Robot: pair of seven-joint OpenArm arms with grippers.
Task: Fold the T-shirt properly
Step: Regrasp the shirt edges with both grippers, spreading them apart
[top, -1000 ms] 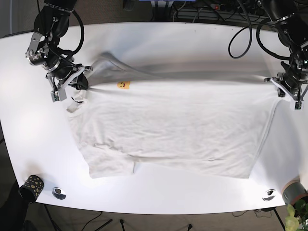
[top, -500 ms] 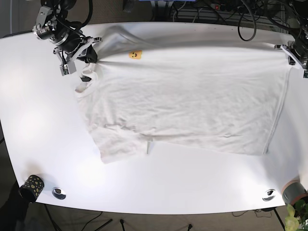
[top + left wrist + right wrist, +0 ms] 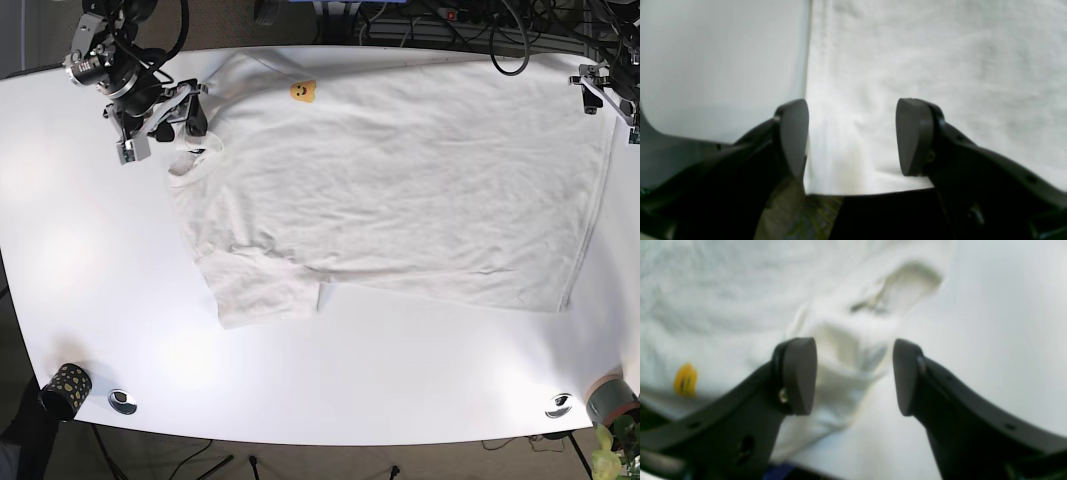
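Our right gripper (image 3: 853,376) and left gripper (image 3: 853,136) both stand released, each just over an end of the shirt (image 3: 400,180), which lies spread on the table (image 3: 400,380), long axis running straight from one gripper to the other.

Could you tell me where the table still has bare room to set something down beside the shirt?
The widest bare stretch of the table runs along its front, below the shirt. Another lies left of the shirt. The small cup and two discs take the front corners. The back edge is crowded by both grippers.
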